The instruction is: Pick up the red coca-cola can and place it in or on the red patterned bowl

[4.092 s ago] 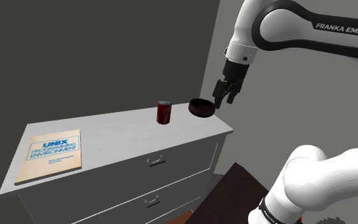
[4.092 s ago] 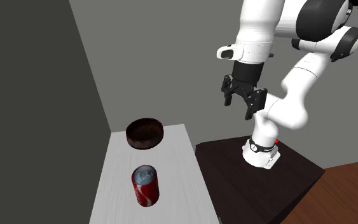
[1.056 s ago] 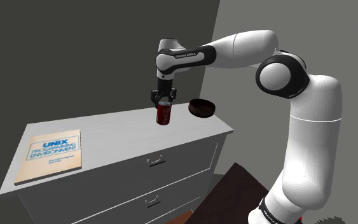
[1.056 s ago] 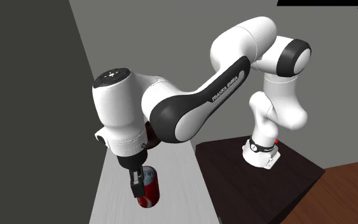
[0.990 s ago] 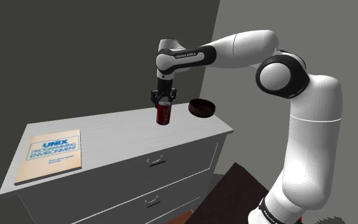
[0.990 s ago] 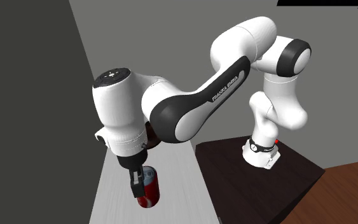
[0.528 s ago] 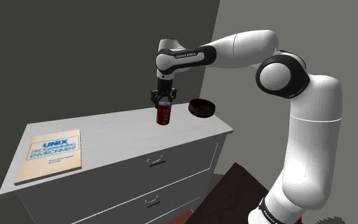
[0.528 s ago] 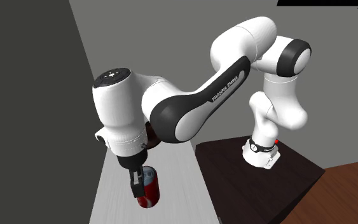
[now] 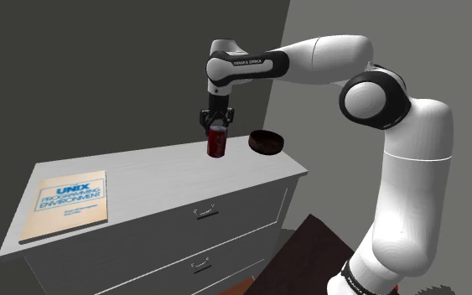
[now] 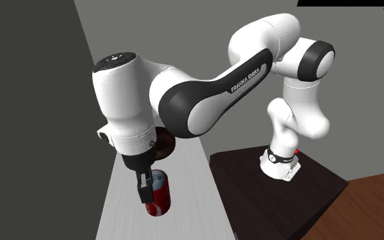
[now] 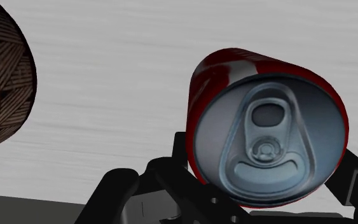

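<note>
Pinches with the hand (image 9: 216,127) the upright red can (image 9: 217,144) by its sides, right under the palm and low over the dresser top (image 9: 142,180), dark patterned bowl (image 9: 266,142) near, off to the hand's side, so likely needs a short sideways carry.

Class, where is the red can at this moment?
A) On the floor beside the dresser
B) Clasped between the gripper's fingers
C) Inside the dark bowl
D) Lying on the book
B: the red can is clasped between the black fingers of the gripper, apart from the dark bowl and the book.
</note>
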Robot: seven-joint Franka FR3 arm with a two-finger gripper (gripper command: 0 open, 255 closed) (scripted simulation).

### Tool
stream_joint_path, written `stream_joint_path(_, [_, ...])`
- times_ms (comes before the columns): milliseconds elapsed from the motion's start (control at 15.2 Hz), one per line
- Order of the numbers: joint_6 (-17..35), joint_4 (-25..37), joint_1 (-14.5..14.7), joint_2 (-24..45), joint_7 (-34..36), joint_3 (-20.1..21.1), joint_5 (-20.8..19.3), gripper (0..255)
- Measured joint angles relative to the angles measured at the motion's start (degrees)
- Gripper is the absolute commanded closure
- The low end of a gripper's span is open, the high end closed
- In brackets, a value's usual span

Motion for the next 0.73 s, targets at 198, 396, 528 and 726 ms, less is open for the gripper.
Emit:
stream_joint_path(198, [-2.12,2.1,0.02,-0.02,0.0,0.01,0.0,255])
stream_joint_path(396, [-4.62,4.73,0.08,0.1,0.06,0.03,-0.01,255])
stream_joint_path(528, [-6.25,6.7,0.08,0.44,0.02,0.02,-0.01,255])
stream_joint_path(726, [-8.66,9.2,0.17,0.54,0.12,0.06,-0.02,255])
